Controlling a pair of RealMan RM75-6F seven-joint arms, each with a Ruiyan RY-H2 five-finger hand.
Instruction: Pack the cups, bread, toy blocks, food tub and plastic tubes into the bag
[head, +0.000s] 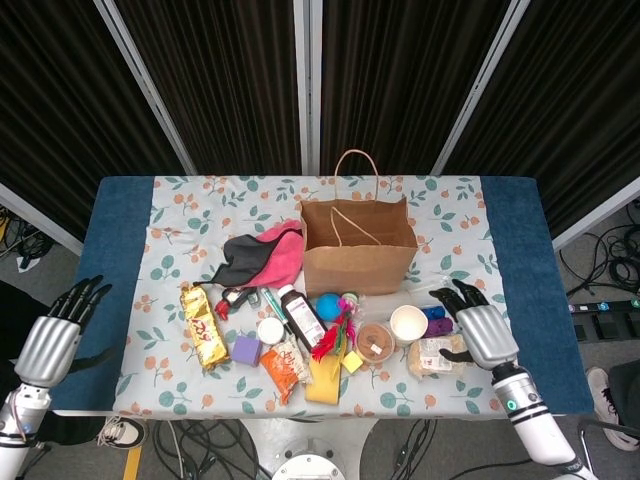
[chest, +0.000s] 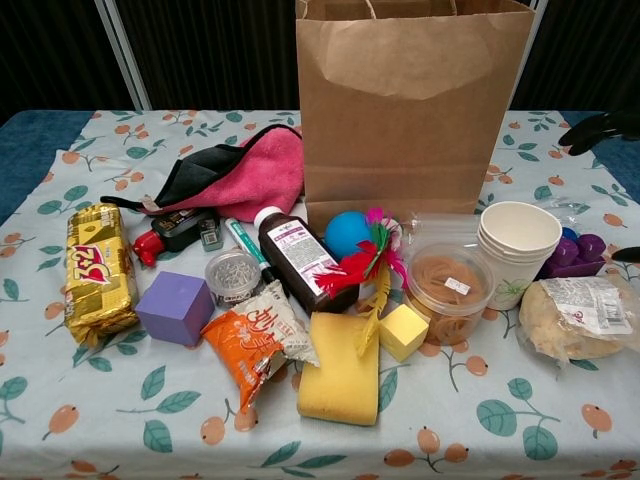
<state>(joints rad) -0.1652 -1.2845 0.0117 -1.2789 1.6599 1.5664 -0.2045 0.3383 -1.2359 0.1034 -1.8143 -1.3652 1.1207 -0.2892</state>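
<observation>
A: Any writing you can make out?

B: Little. The gold snack packet (chest: 97, 268) at the left of the chest view has red lettering too blurred to read, and the brown bottle (chest: 300, 258) in the middle carries a white and purple label with print too small.

A: Counts?

B: One paper bag (chest: 412, 110) standing upright at the top centre, a stack of paper cups (chest: 518, 247) at the right, too tightly nested to count, one round food tub (chest: 447, 279) just left of the cups, one wrapped bread (chest: 583, 317) at lower right, two blocks, purple (chest: 176, 307) and yellow (chest: 403, 331), and purple tubes (chest: 577, 252) behind the cups.

A: And the hands?

B: In the head view the right hand (head: 478, 328) hovers over the bread at the lower right of the table (head: 512, 240), fingers spread, holding nothing. The left hand (head: 58, 338) hangs off the table's lower left edge, fingers apart, empty.
</observation>
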